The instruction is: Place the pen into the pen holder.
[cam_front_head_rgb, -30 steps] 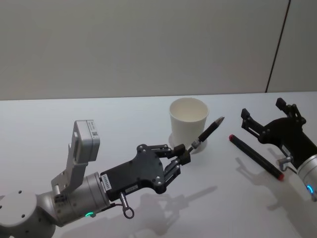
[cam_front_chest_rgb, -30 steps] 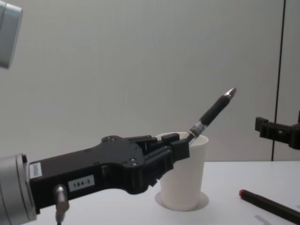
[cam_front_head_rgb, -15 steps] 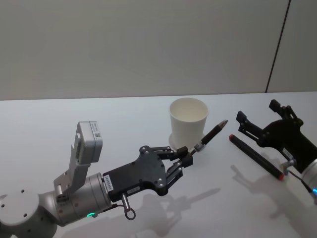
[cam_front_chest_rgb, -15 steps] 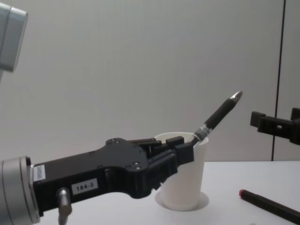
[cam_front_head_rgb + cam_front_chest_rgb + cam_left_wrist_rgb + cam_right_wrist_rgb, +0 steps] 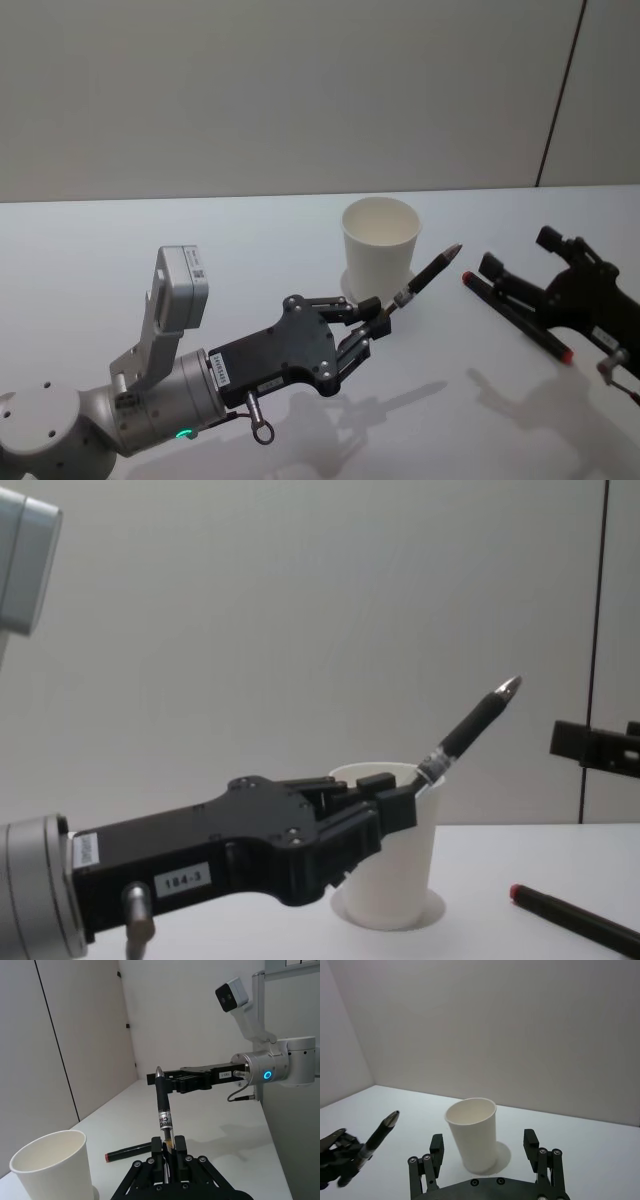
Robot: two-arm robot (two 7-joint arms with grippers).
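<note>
Over the last second the left end effector (image 5: 375, 315) has slid a little toward 4 o'clock on the head view. It is still clamped narrow on the lower end of the pen (image 5: 430, 272). The pen juts out toward 2 o'clock with its silver tip raised, and it has not shifted in the grip. From the chest view its shaft crosses the rim of the cup (image 5: 388, 845), but the head view shows it just beside the cup (image 5: 380, 245), at about 4 o'clock of it, not over the mouth.

The right end effector (image 5: 520, 252) has drawn back toward 4 o'clock, away from the cup, with its fingers spread wide and holding nothing. It now hangs over the black marker (image 5: 515, 315), which lies on the worktop (image 5: 150, 230) at 3 o'clock of the cup.

We judge that the pen is secured but not yet lined up. The small drift has taken it no closer to the opening. It seems the pen has to come over the mouth and point downward before it is let go. The withdrawn right arm leaves that side of the cup free.
</note>
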